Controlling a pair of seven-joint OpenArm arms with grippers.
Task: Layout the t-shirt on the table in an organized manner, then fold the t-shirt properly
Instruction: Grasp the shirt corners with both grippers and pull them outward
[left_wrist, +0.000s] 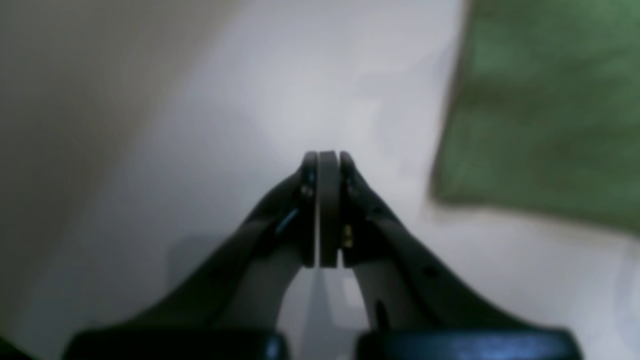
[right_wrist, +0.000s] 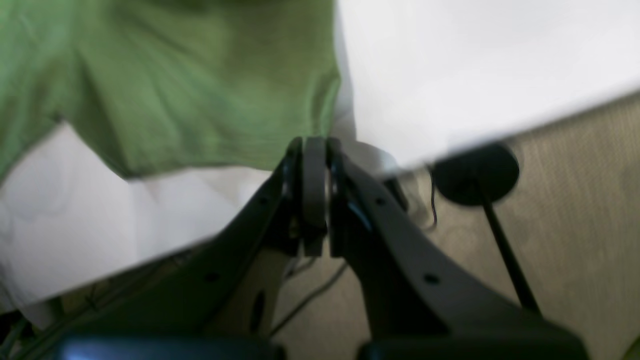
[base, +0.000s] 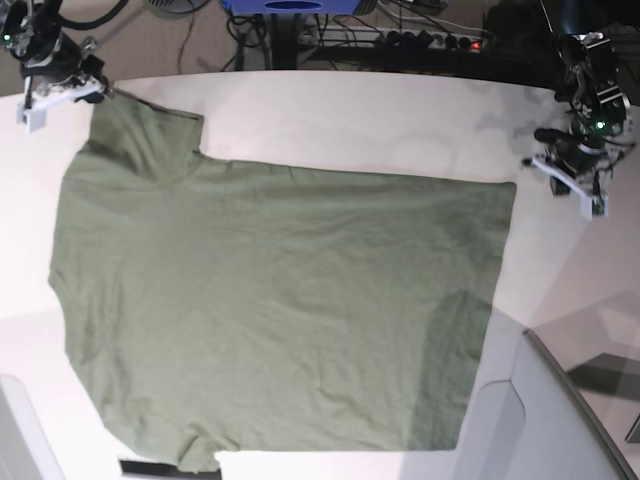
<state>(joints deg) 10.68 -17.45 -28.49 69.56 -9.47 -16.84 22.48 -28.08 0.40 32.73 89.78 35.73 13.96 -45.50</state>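
T-shirt (base: 280, 310) spread flat across the table (base: 400, 120); left gripper (left_wrist: 328, 160) closed, empty, beside its corner; right gripper (right_wrist: 314, 145) closed at sleeve edge, hold unclear.

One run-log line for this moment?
t-shirt: spread flat on table | left gripper: shut, empty | right gripper: shut at sleeve edge
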